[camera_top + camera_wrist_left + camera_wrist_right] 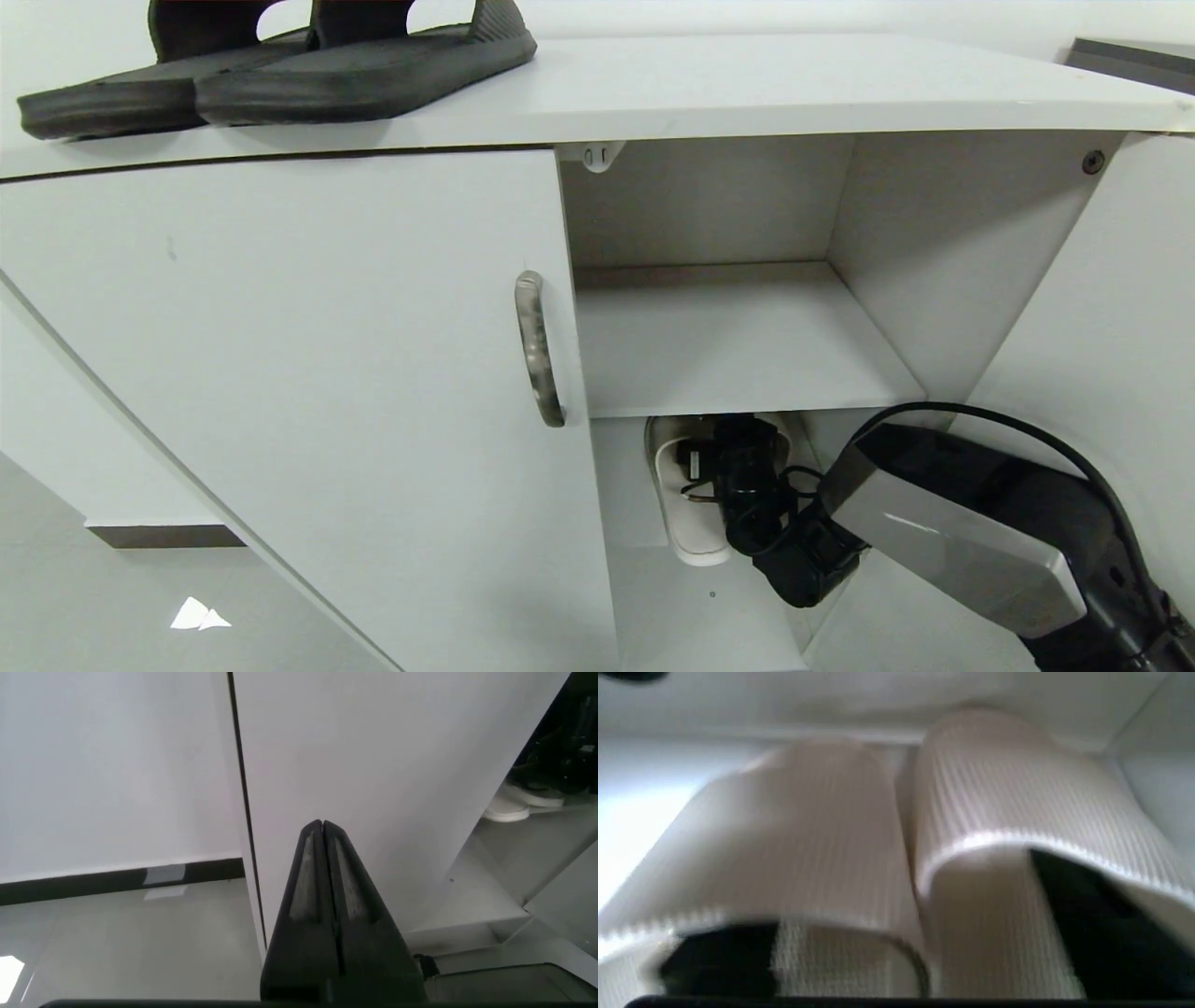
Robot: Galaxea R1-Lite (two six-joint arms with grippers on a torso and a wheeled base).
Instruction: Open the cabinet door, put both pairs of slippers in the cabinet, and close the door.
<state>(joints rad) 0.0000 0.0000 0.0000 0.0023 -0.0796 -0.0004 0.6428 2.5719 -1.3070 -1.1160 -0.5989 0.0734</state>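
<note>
Black slippers (280,79): pair side by side, touching, on the cabinet top (747,93) at far left, near its front edge. They look like foam or rubber slides, so I'd expect light, soft, bendy, grippy rather than slick, nothing fragile. Best hold is probably a pinch on the two adjoining straps, or on the inner sole edges, so both lift as one. Soles will likely flex, so keep the grip close to the middle.

Left door (280,392) is closed, handle (539,347) untouched. Left gripper (322,835) hangs in front of a white cabinet panel, jaws pressed together, holding nothing.

Upper shelf (728,345) is bare. White slippers (686,509) are in the lower compartment, under that shelf, side by side, ribbed straps (971,812) touching. Same soft material by the look of it.

Right gripper (742,467) is inside the lower compartment, right at the white pair. Its jaws are spread.

Right door (1120,373) is open.
</note>
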